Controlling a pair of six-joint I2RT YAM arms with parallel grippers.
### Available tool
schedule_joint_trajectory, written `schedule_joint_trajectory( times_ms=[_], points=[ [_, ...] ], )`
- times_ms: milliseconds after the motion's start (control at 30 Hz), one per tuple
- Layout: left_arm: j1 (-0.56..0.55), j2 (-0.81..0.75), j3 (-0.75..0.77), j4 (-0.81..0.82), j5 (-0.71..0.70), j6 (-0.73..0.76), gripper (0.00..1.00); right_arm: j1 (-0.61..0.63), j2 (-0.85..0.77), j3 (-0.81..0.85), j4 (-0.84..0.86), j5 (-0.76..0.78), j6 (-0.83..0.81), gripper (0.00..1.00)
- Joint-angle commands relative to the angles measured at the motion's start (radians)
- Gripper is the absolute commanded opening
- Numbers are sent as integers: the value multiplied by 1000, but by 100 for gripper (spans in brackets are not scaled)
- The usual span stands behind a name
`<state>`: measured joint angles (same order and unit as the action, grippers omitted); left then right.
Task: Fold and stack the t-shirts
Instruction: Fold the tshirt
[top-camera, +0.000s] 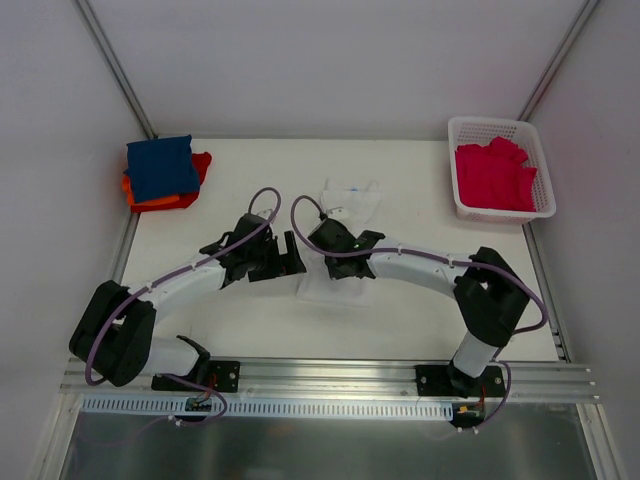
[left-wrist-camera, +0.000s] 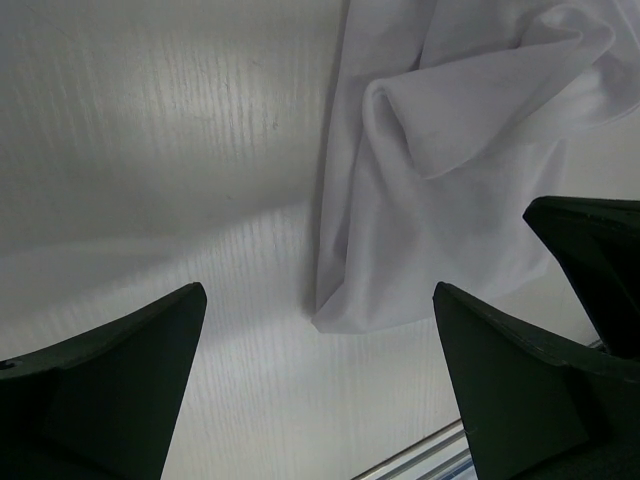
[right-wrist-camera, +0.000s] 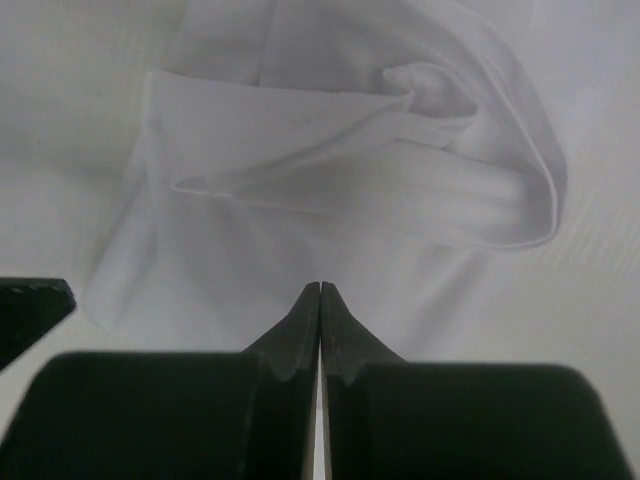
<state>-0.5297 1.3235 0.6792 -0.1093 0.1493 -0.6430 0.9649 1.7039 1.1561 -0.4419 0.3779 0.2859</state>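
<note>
1. In the top view the white shirt lies rumpled mid-frame on the worktop, partly hidden under both wrists. The folded stack sits upper left, and the pink shirts are in the basket upper right.
2. The left fingers are wide apart over bare worktop, with the shirt's corner between them in the frame.
3. The right fingers are pressed together and empty, over the cloth just below a rolled fold.
4. Likely best: pinch opposite edges and pull outward evenly to flatten that fold before folding.
</note>
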Motion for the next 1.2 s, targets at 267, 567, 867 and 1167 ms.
schedule_joint_trajectory(
  times_ms=[267,567,867,1167],
  points=[
    [-35,-41,-64,5,-34,-34,99,-15,106,142,60,-94,-25,0],
    [-35,-33,-72,2,-40,-35,99,-15,161,146,91,-129,-7,0],
    [-36,-50,-73,2,-40,-34,99,-26,210,171,106,-99,-39,0],
    [-35,-47,-81,2,-40,-38,99,-78,220,211,111,-40,-100,0]
  ],
)
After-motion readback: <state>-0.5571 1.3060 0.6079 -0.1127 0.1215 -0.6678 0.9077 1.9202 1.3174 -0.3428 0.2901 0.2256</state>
